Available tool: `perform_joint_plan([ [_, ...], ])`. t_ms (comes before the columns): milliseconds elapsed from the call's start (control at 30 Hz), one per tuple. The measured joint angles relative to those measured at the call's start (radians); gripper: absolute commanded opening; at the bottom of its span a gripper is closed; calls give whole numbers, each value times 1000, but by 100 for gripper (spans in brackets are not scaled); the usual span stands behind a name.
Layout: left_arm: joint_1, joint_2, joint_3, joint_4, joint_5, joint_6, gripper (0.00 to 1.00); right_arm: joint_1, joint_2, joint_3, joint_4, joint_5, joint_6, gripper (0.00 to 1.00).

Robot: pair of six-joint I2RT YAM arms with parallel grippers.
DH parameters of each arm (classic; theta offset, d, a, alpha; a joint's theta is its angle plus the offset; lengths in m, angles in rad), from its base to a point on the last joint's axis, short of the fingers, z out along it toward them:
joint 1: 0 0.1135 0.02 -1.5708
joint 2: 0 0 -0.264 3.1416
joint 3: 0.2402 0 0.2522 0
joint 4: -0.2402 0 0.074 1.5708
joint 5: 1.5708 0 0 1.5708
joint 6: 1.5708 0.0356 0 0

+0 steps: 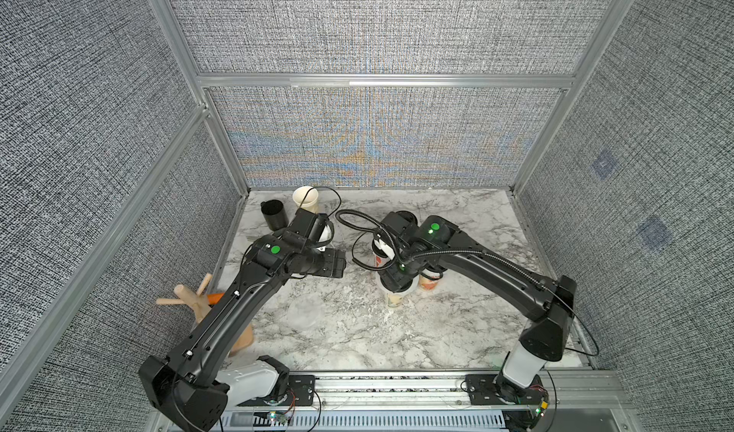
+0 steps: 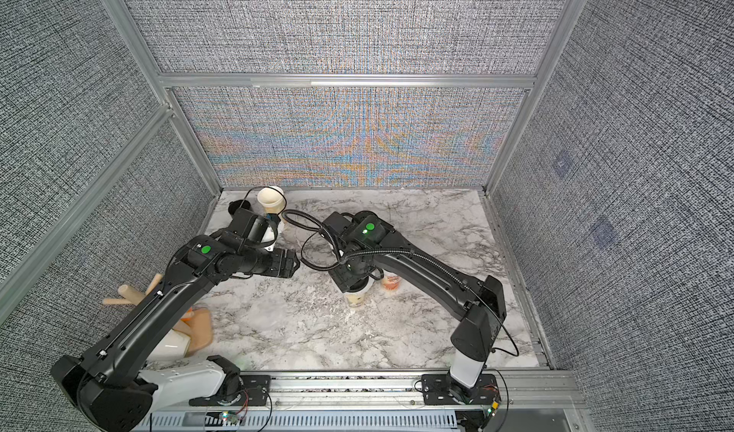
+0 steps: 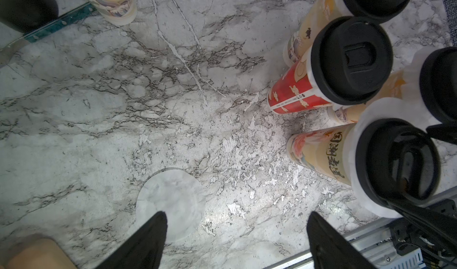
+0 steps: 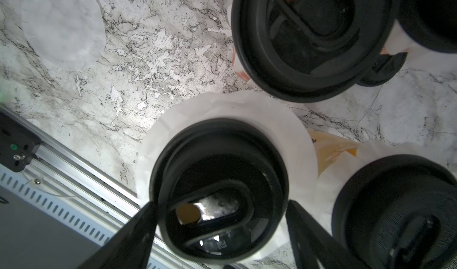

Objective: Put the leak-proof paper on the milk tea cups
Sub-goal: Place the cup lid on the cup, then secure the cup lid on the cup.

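Straddling black lid (image 4: 217,141): right tool (image 4: 218,203); left tool (image 3: 237,215) spread near loose paper (image 3: 170,196).

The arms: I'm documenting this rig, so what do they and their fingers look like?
Left arm and right arm are black with curved links, white base segments and one green dot each. A ribbed black hose runs along the right arm; a thin black cable trails the left. Fingers are black, tapered.

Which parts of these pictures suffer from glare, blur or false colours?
In both top views: rainbow moiré on the back wall. Left wrist view: bright glare on the marble table. Right wrist view: the nearest black lid looks soft, out of focus.
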Motion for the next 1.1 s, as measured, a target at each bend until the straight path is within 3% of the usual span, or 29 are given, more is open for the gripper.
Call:
perform_joint_plan([
  [167,0,-2,10,-4,15,7,90,0,-6,44,-7,10,5,87],
  [333,-2,28,61,-11,121,49,89,-24,-104,68,3,16,26,87],
  [500,-69,102,165,-34,190,83,89,-134,-312,-126,97,14,86,87],
  [733,-222,298,356,-105,179,135,88,-311,-576,-455,232,-37,151,84],
  [1100,-298,483,498,-171,52,140,87,-374,-676,-584,311,-81,159,74],
])
